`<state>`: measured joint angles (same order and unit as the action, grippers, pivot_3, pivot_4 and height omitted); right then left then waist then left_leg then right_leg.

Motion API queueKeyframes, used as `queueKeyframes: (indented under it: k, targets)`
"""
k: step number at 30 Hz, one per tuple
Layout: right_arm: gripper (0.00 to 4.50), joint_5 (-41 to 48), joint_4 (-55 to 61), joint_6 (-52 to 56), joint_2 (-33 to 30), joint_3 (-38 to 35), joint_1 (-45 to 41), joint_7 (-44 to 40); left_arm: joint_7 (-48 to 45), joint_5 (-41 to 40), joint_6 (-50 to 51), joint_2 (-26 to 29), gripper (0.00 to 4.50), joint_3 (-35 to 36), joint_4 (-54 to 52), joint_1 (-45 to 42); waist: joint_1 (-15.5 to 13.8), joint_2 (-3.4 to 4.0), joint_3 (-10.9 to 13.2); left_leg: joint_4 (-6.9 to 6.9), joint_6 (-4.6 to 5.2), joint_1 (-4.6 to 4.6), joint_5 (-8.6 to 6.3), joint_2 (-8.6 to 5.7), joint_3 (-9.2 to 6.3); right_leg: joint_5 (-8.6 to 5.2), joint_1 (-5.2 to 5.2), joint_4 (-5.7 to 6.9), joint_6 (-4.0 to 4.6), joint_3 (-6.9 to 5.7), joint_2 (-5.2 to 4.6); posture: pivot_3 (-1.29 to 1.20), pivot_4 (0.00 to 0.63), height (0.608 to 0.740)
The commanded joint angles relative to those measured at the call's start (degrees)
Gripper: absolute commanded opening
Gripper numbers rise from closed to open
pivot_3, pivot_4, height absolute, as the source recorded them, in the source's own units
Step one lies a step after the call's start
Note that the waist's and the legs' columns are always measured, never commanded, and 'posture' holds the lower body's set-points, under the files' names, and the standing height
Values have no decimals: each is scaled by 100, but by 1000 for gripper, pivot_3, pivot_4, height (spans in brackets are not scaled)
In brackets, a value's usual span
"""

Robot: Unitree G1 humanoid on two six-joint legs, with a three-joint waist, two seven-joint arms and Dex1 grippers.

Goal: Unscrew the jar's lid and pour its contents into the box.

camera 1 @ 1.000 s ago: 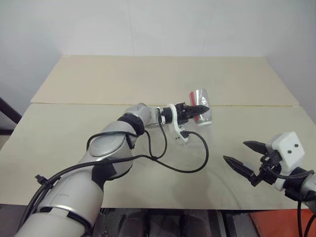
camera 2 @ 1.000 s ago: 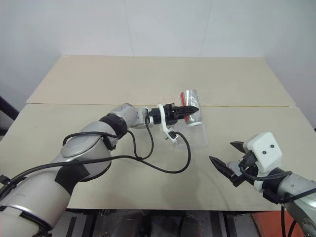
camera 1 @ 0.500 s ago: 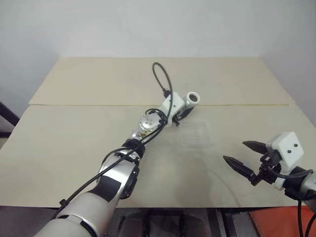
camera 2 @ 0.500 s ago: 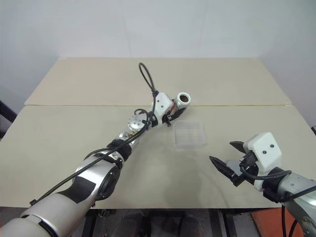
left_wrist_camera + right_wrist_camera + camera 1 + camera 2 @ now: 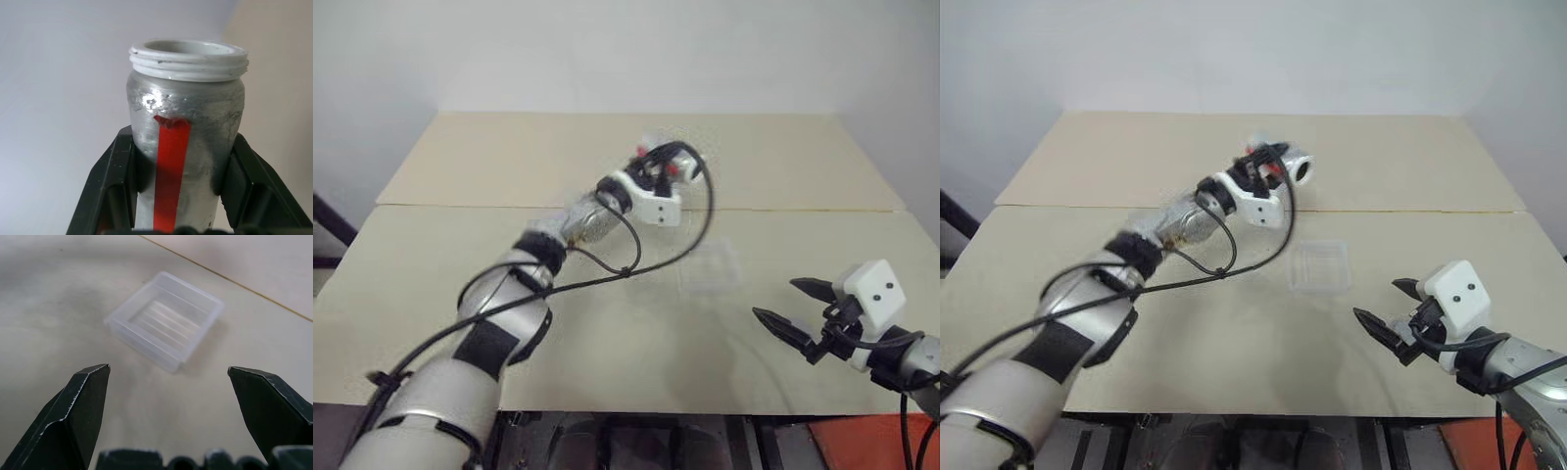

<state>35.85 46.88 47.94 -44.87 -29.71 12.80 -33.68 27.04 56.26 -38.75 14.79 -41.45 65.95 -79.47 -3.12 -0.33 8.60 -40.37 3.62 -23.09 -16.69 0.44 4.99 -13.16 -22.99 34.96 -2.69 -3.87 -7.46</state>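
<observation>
Above the far half of the table (image 5: 1087, 157), the left gripper (image 5: 1268, 162) holds the jar (image 5: 183, 132) in the air, its two black fingers (image 5: 110, 191) pressed against both sides of the silver body. In the left wrist view the jar has no lid on it; its white threaded mouth is uncovered, and the red stripe runs along the side that faces the camera. The inside of the jar cannot be seen. The box (image 5: 1319, 265) lies on the near half of the table, just in front of the seam between the two table boards, and it is lower and to the right of the jar in the head views, well apart from it. In the right wrist view no brown bits can be made out in the box. The right gripper (image 5: 1383, 313) hovers over the near right part of the table, with its jaws spread wide and nothing between them, pointing toward the box.
</observation>
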Motion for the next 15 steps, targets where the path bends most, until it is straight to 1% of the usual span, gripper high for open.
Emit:
queueKeyframes:
  k: [1,4,6,10,15]
  targets:
    - [4483,-33,248,-173,9,-96,73,38,1217,1080,19,-197,1862,-987,278,-229,-12,1,-1,0,2,-2,-1,-2,1,0,-1,-2,-2,1,-2,0,150,740]
    - [4483,7,344,-145,106,-139,142,107,1817,1695,288,-386,1862,-1663,542,-306,29,-2,0,0,1,-15,0,-1,2,-1,-18,1,-4,0,-2,0,150,740]
    - [4483,48,421,-112,176,-140,156,182,1966,1892,464,-498,1862,-1924,725,-298,62,-2,1,1,-3,-15,2,0,1,-1,-20,4,-4,-1,-1,0,150,740]
    - [4483,91,580,-107,276,-252,322,243,2028,1873,682,-656,1862,-1994,967,-379,98,-3,1,-1,-3,-11,3,5,3,-1,-19,8,-4,1,-1,0,150,740]
    - [4483,80,633,-150,257,-363,541,192,2079,1878,709,-741,1862,-2051,1028,-484,89,-4,1,-2,-2,-12,2,6,3,-1,-20,8,-4,2,-2,0,150,740]
